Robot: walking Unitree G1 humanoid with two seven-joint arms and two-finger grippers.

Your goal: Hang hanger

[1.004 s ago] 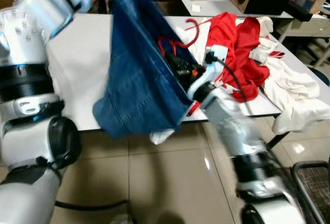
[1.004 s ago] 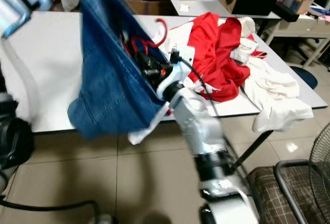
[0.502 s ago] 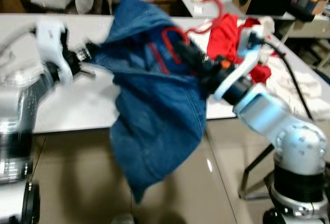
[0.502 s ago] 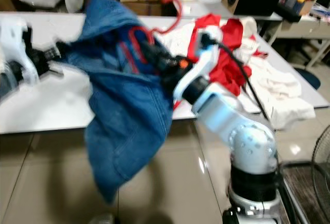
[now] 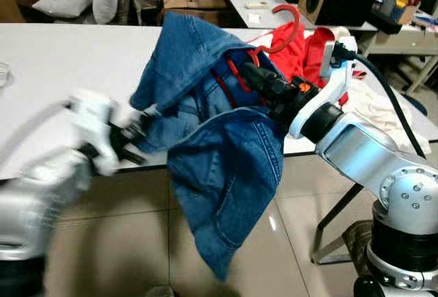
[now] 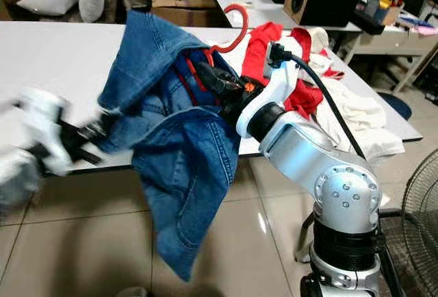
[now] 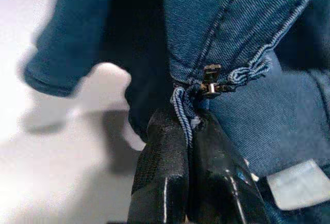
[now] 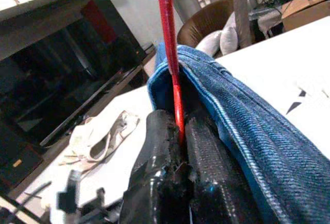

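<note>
The jeans point(image 5: 219, 153) hang in the air in front of the white table point(image 5: 48, 64), partly draped on a red hanger point(image 5: 284, 27) whose hook sticks up at about 1 o'clock from the denim. The right gripper point(image 5: 256, 81) has its fingers pressed together on the thin red hanger, clamped tight with denim folded beside them, as the right wrist view shows. The left gripper point(image 7: 188, 131), at about 8 o'clock from the garment in the head views, is pinched closed on a bunched edge of the jeans just below the zip.

My reading is that the garment is only partly on the hanger and is still being fitted onto it, so the hanging itself is not yet done. The next move calls for working the denim over the rest of the hanger, keeping the hanger's hook upright and free of cloth, and letting go of the denim edge so the jeans fall straight.

No rail can be made out in these views. The left arm is badly blurred, most of the hanger is buried in denim (only the hook and short red stretches show), and red clothes point(image 5: 308, 47) and white clothes point(image 5: 383, 105) lie heaped on the table at 2 o'clock.
</note>
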